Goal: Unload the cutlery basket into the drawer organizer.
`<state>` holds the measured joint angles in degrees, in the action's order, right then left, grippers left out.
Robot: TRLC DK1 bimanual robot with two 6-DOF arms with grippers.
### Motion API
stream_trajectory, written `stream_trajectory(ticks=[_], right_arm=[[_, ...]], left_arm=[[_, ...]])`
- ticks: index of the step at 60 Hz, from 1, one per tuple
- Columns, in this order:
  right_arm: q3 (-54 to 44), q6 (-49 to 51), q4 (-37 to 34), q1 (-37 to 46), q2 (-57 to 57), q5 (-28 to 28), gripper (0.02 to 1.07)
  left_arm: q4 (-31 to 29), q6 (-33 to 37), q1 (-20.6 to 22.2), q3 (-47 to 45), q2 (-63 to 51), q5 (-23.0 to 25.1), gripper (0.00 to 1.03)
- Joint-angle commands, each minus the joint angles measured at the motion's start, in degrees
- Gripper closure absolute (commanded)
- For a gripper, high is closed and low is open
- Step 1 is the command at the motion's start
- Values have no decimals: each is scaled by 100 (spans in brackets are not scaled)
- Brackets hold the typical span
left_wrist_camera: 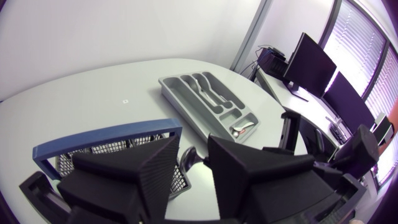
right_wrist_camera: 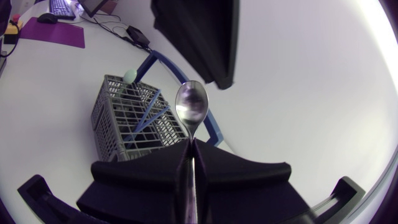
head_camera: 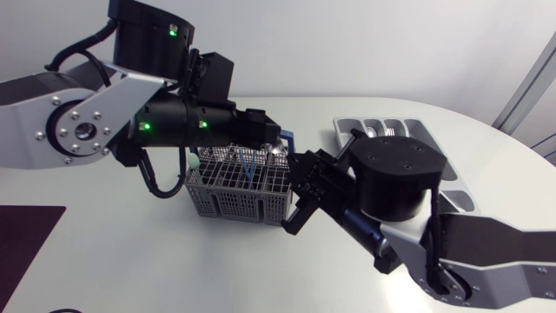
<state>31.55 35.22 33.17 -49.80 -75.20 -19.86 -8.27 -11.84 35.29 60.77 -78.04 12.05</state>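
Note:
My right gripper (right_wrist_camera: 191,148) is shut on a metal spoon (right_wrist_camera: 191,106), whose bowl points ahead of the fingers toward the grey wire cutlery basket (right_wrist_camera: 134,115). From above, the right gripper (head_camera: 294,193) hangs at the right end of the basket (head_camera: 234,187). My left gripper (head_camera: 276,139) is above the basket's blue handle (left_wrist_camera: 106,137). In the left wrist view its gripper (left_wrist_camera: 193,148) stands open, with a rounded metal end showing in the gap. The grey drawer organizer (left_wrist_camera: 180,93) lies beyond, holding some cutlery (left_wrist_camera: 242,129).
The right arm covers part of the organizer (head_camera: 343,129) at the back right. A small green item (head_camera: 189,163) sits at the basket's left end. A dark mat (head_camera: 26,235) lies at the front left.

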Motion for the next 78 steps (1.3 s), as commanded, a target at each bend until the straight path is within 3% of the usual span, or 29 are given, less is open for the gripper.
stream_trajectory(ticks=[1,10,15,21,26,32,41,50,56,67,78], right_arm=[[-202,125,-3,-21,225,70,102],[-430,143,-293,164,691,386,102],[-501,152,-715,498,1069,790,102],[-536,108,-1506,1289,1684,1696,102],[-474,108,-2174,2027,2088,2619,102],[-404,345,-2833,2950,2369,3603,102],[-237,1206,-3844,4198,2369,4965,102],[0,2489,-4820,5244,2000,5879,102],[238,3421,-5338,5859,1517,6248,102],[853,5592,-6560,6755,260,6328,102],[1767,6752,-7149,7467,-944,6328,102]], left_arm=[[10,-82,-163,304,201,87,40],[-60,-47,-488,471,386,113,38],[-263,50,-927,752,395,280,38],[-289,674,-1332,875,500,306,38],[-456,1333,-1402,875,518,298,38],[-1001,2071,-1630,910,448,280,38],[-1607,2950,-1780,761,412,280,38],[-1915,3873,-1885,444,456,306,38],[-1915,4269,-2175,251,456,561,38],[-1801,4849,-2562,-110,412,798,38],[-1581,5174,-2808,-347,272,1053,38]])
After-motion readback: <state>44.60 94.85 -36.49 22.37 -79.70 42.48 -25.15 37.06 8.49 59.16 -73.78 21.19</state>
